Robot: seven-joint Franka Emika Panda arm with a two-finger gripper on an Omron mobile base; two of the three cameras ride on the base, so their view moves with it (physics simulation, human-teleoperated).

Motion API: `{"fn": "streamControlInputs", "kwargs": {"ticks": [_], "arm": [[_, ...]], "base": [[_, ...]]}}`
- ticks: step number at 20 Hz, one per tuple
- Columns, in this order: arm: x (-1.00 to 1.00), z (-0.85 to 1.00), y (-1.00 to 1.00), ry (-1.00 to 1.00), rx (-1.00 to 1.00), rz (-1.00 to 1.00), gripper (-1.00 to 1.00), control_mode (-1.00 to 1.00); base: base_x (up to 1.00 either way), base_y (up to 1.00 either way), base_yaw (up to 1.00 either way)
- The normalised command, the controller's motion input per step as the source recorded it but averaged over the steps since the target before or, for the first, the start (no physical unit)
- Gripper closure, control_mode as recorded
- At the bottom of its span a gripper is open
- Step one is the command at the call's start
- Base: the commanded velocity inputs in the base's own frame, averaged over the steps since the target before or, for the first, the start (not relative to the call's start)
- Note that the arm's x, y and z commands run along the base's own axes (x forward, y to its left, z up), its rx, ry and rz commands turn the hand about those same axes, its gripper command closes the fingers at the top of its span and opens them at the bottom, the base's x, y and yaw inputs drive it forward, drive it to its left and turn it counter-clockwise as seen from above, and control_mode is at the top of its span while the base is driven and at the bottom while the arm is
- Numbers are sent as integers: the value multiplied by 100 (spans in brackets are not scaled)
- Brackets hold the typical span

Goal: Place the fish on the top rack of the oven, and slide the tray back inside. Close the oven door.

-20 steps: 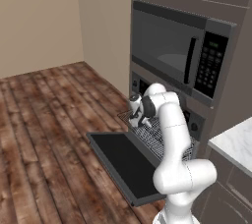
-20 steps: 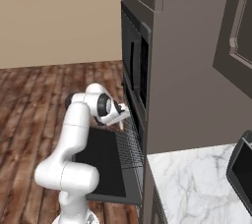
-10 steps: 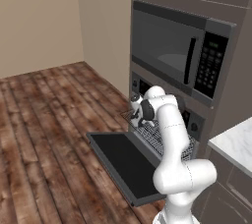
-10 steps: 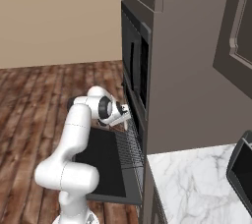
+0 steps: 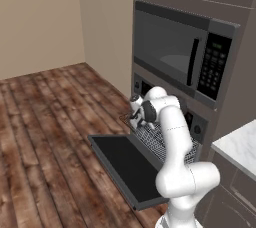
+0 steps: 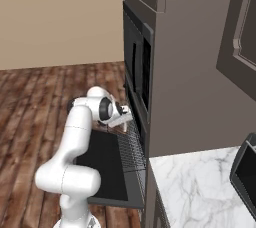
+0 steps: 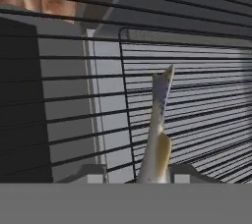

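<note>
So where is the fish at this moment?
In the hand view the fish stands lengthwise between the gripper fingertips, just over the wires of the top rack, which is pulled out above the open oven door.

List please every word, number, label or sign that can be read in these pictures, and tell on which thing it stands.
No text can be read.
Microwave keypad: rows of pale button marks and a small greenish display, too small and blurred to read.
Oven control strip: round buttons, no legible label.
Fish, top rack, oven door: no writing.
</note>
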Motion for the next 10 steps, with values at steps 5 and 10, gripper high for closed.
{"fn": "streamControlInputs", "kwargs": {"ticks": [5,10], "arm": [[-89,-6,63,-3,0,-5,-100,-100],[-74,4,48,-6,0,-5,-100,-100]], "base": [[0,0,0],[0,0,0]]}}
